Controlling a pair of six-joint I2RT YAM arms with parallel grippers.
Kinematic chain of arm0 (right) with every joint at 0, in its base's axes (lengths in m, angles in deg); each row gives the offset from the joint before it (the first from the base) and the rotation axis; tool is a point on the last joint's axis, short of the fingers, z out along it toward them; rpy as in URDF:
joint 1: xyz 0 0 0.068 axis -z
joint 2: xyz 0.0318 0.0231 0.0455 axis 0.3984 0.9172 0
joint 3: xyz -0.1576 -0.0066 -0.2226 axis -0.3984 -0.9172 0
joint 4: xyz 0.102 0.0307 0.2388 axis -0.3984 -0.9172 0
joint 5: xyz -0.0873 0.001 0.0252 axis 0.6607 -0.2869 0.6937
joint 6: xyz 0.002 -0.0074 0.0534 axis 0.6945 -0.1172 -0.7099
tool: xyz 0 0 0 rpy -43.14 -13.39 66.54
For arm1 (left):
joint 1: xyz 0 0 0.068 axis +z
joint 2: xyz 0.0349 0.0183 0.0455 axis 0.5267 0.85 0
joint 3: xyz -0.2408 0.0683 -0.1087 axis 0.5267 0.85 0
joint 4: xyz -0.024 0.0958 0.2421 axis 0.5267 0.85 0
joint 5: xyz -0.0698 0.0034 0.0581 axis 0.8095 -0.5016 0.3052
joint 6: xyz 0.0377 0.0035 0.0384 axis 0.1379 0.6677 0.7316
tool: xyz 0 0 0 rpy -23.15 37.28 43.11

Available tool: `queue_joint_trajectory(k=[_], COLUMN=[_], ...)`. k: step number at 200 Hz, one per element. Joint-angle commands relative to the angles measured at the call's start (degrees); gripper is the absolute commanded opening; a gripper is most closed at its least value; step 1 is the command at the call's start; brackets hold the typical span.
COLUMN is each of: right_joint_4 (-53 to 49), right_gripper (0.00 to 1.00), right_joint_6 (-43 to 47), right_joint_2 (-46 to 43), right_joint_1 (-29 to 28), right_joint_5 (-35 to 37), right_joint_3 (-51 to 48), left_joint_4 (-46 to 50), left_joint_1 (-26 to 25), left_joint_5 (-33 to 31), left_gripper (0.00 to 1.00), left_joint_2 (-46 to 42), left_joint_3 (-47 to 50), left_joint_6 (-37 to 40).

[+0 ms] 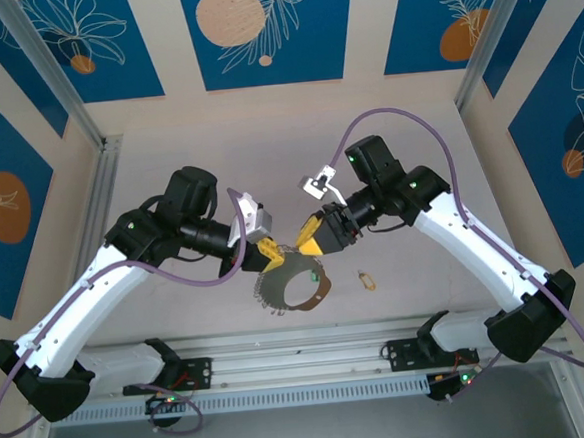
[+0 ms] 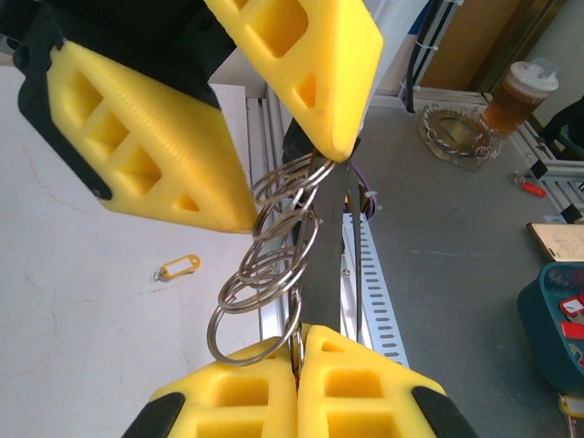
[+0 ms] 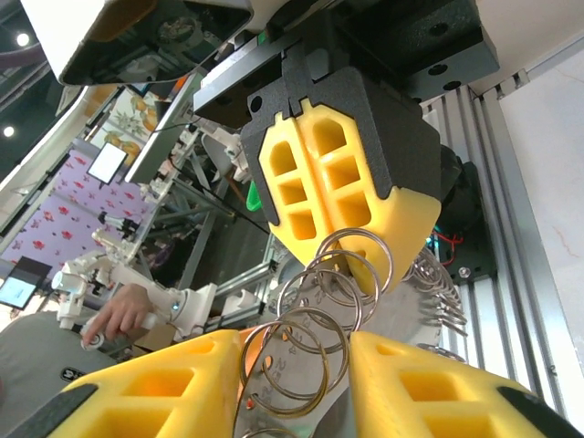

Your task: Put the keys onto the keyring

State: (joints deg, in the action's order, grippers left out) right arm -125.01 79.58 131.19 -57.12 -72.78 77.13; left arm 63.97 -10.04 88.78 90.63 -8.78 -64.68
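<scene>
The keyring point(image 1: 289, 297), a floppy dark band lined with silvery split rings and carrying a small green tag point(image 1: 316, 274), hangs between both grippers above the table. My left gripper point(image 1: 264, 249) is shut on the band's edge point(image 2: 298, 339), and its yellow fingers point(image 3: 339, 196) are pressed together. My right gripper point(image 1: 312, 240) stands open, with a chain of split rings point(image 3: 315, 333) lying in the gap between its fingers point(image 2: 146, 137). The key point(image 1: 366, 280), a tiny tan-gold piece, lies on the table right of the loop; in the left wrist view the key point(image 2: 178, 267) lies apart from the rings.
An aluminium rail point(image 1: 301, 351) runs along the table's near edge under the loop. Off the table stand a lidded cup point(image 2: 525, 91) and a teal bin point(image 2: 557, 310). A person's hand point(image 3: 119, 315) is at a distant bench.
</scene>
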Motion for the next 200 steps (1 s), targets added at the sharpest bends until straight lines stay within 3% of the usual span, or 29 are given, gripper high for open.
queue_joint_trajectory(k=[1, 53, 167, 200], right_joint_4=[-1.63, -1.16, 0.25, -0.07], right_gripper=[0.32, 0.22, 0.16, 0.05], right_joint_6=[0.84, 1.1, 0.32, 1.09], right_joint_2=[-1.36, -2.42, -4.45, -4.78], right_joint_1=[-0.2, 0.2, 2.01, 2.18], right_joint_5=[-2.17, -2.95, -3.41, -3.43], right_joint_3=[-0.69, -0.93, -2.05, -1.77], left_joint_4=[-0.35, -0.32, -0.32, -0.33], left_joint_1=[-0.57, -0.55, -0.61, -0.57], left_joint_5=[0.78, 0.15, -0.11, -0.09], left_gripper=[0.0, 0.0, 0.0, 0.0], left_joint_2=[-0.42, -0.1, -0.25, -0.17], left_joint_3=[-0.75, -0.66, -0.66, -0.59], left_joint_6=[1.13, 1.02, 0.99, 1.05])
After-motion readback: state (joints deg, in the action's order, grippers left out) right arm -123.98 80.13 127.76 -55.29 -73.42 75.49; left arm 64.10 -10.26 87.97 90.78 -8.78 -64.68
